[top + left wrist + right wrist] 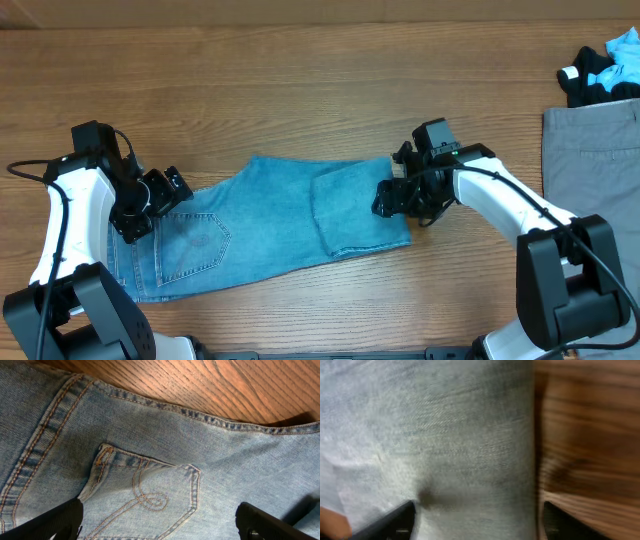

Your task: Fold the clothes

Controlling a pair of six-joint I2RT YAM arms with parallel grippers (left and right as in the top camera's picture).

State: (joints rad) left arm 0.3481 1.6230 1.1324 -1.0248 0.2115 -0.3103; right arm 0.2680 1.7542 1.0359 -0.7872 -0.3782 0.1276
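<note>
The jeans lie flat on the table, one leg end folded back. Above their stitched back pocket the left gripper is spread wide and empty. The right gripper, less widely open and also empty, is at the folded end. Right of the jeans lie grey trousers, and beyond those small black, white and cyan garments.

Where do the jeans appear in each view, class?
Overhead: jeans lower centre.
Left wrist: jeans fill most of the frame, stitched pocket central.
Right wrist: jeans cover the left two thirds, blurred.
Shared landmark: table wood bordering the denim edge.
</note>
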